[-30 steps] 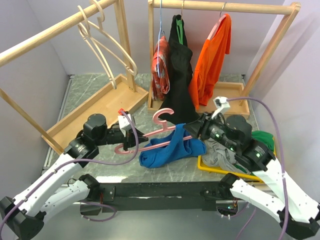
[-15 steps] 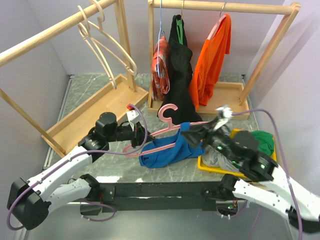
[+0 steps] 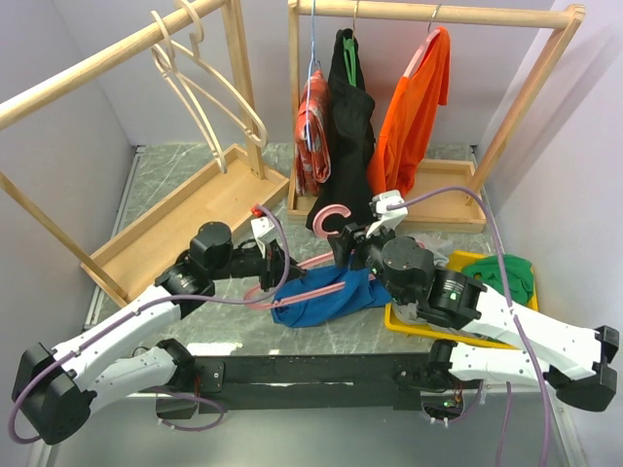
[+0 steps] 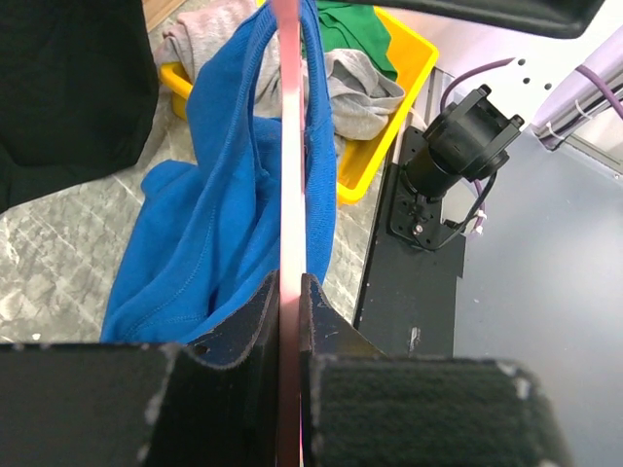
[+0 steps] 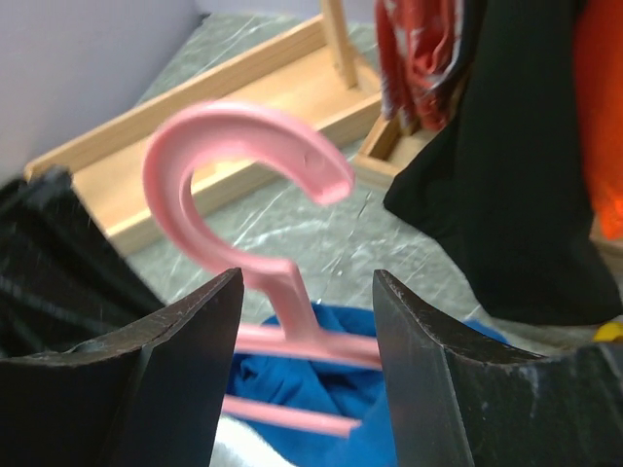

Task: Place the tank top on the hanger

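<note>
Two robot arms meet over a grey stone-look bench. One thin pink plastic hanger is held up between them, tilted, with its curved hook pointing to the back.

The left gripper is clenched on one end of the hanger's arm. In the left wrist view the pink bar runs straight out from between the gripper's two black fingers, and they press on it from both sides.

The right gripper is at the hook end. Its jaws are apart, one on each side of the hanger's neck. In the right wrist view there is a gap between each finger and the pink neck, so it is not grasping anything.

A soft blue tank top lies bunched up on the bench, right under the hanger. Part of it goes up and over the pink bar, with blue cloth on both sides of it.

Just beside the tank top is a yellow tray with a grey cloth and a green cloth in it.

Behind, a wooden rack holds a black top, an orange top and a red one.
</note>
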